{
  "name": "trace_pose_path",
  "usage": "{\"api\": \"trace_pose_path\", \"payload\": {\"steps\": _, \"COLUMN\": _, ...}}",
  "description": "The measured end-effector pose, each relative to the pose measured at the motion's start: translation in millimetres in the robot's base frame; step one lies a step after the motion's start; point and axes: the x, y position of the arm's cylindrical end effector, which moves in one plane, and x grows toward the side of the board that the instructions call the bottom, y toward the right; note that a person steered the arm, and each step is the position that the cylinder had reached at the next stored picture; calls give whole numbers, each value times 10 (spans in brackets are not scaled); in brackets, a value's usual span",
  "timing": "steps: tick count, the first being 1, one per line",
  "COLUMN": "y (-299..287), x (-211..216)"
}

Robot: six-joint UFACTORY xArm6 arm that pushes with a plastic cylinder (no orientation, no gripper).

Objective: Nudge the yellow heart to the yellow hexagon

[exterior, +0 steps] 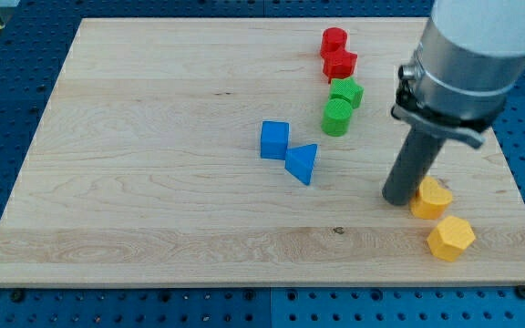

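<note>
tip: bare rod end, nothing held, down on the board, touching the left side of the yellow heart | yellow hexagon: just beside the heart, nearer and slightly right | needed push: toward near-right

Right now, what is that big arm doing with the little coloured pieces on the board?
The arm is pushing blocks with a dark rod. My tip sits against the left side of the yellow heart, near the view's lower right. The yellow hexagon lies just below and right of the heart, a small gap apart. The red, green and blue blocks sit aside, untouched.
</note>
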Motion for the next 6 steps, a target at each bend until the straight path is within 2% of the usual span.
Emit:
{"api": "trace_pose_path", "payload": {"steps": 1, "y": 0, "x": -343}}
{"api": "trace_pose_path", "payload": {"steps": 3, "y": 139, "x": -393}}
{"api": "trace_pose_path", "payload": {"steps": 6, "y": 164, "x": 142}}
